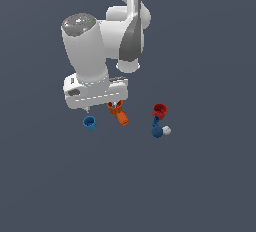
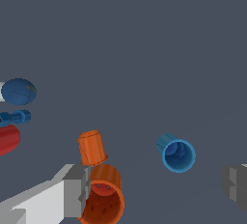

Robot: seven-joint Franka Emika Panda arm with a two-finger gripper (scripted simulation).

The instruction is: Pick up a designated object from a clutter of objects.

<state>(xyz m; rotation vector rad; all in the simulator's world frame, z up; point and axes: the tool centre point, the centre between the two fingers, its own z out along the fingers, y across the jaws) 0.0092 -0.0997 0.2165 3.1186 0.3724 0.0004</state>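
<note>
The claw [image 2: 157, 191] stands open, its two fingers [image 2: 72, 191] spread wide with nothing held between them. The bright-blue cup [image 2: 176, 153] stands upright on the grey floor [image 2: 144, 49], within the gap between the fingers but nearer one of them, untouched by either. In the exterior view the same blue cup [image 1: 89, 123] sits just below the claw body [image 1: 95, 93]. An orange cup [image 2: 102, 200] with a smaller orange object beside it rests against the other finger. Off beyond that finger lie a red cup [image 1: 160, 110], a dark-blue ball-ended piece [image 1: 157, 128] and a small white ball [image 1: 167, 130], clustered together, well apart from the blue cup.
</note>
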